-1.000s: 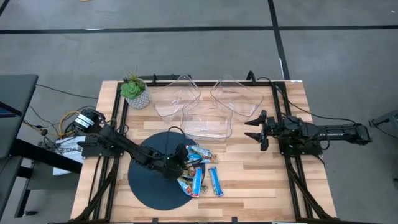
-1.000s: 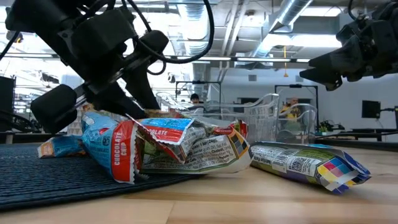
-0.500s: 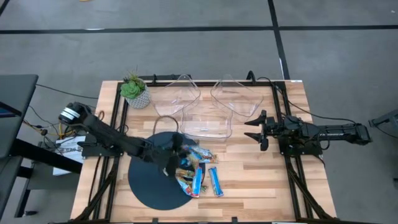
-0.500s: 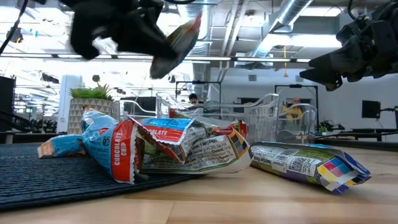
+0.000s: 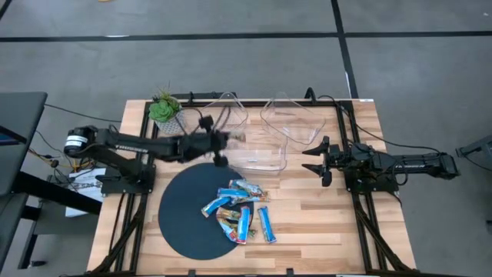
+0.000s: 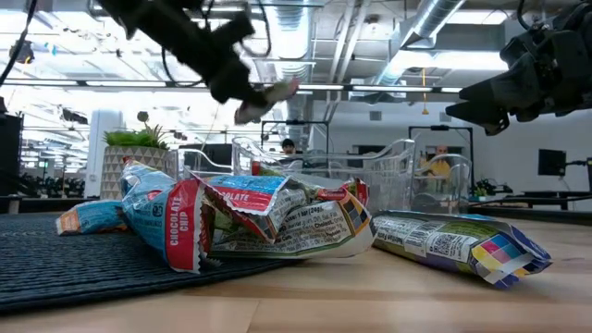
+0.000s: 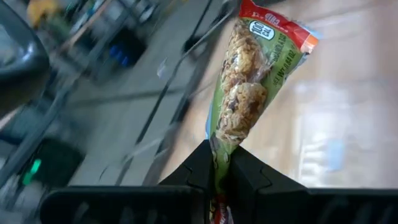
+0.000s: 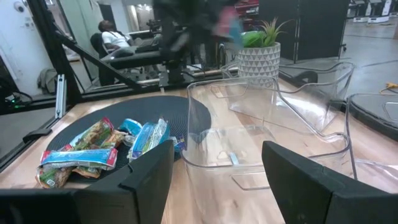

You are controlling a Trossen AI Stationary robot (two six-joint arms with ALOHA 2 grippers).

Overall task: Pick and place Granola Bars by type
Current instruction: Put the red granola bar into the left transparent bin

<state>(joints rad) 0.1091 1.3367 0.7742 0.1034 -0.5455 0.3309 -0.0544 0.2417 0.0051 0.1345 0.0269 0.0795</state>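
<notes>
Several granola bars (image 5: 238, 209), mostly blue-wrapped, lie heaped on the right part of a dark round mat (image 5: 181, 223); the heap also shows in the low view (image 6: 250, 217) and the right wrist view (image 8: 99, 149). My left gripper (image 5: 223, 141) hangs in the air over the near-left rim of the middle clear bin (image 5: 257, 154), shut on one green-and-red bar (image 7: 249, 81). My right gripper (image 5: 314, 159) waits open and raised, right of the bins. My left gripper pinches the green-and-red bar between its two fingers by one wrapper end (image 7: 219, 163). The rest of the bar sticks out beyond the fingertips, its red-topped end (image 7: 273, 25) farthest away. The bar is lifted clear of mat and table, as the low view (image 6: 275, 92) shows.
Three clear bins stand at the table's far half: left (image 5: 217, 119), right (image 5: 292, 119), and middle in front. A potted plant (image 5: 167, 111) sits at the far-left corner. One bar (image 6: 458, 245) lies apart on bare wood right of the heap.
My left gripper has risen from the heap on the mat with the green-and-red bar in its fingers and swung toward the table's far edge, ending over the bins' near-left side. The bar went from the heap to lifted clear. The heap stays in place.
</notes>
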